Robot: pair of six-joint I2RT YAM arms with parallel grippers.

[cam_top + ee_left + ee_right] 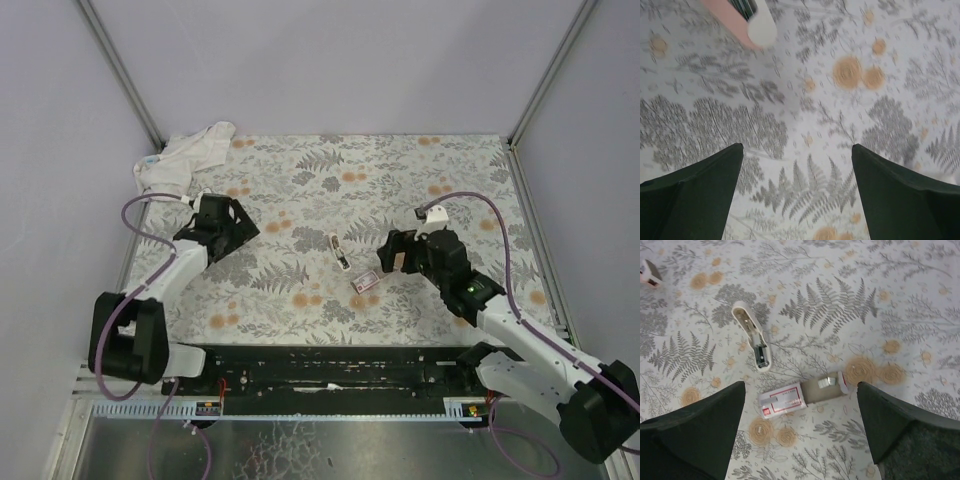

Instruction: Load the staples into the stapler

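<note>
The staples (827, 382) are a small metal clip in the pale tray pulled out of a red-and-white box (782, 400); the box also shows in the top view (365, 283). The stapler (752, 337) is a white bar lying open with its metal channel up, just beyond the box; in the top view (340, 254) it lies mid-table. My right gripper (801, 385) is open above the box and tray, in the top view (387, 258) just right of them. My left gripper (796, 146) is open over bare cloth, far left of the stapler (243, 226).
A fern-patterned cloth (300, 180) covers the table. A crumpled white rag (190, 150) lies at the back left corner. A pink bar with a white rounded end (761, 27) shows at the top of the left wrist view. A small pink and dark object (649, 272) lies beyond the stapler.
</note>
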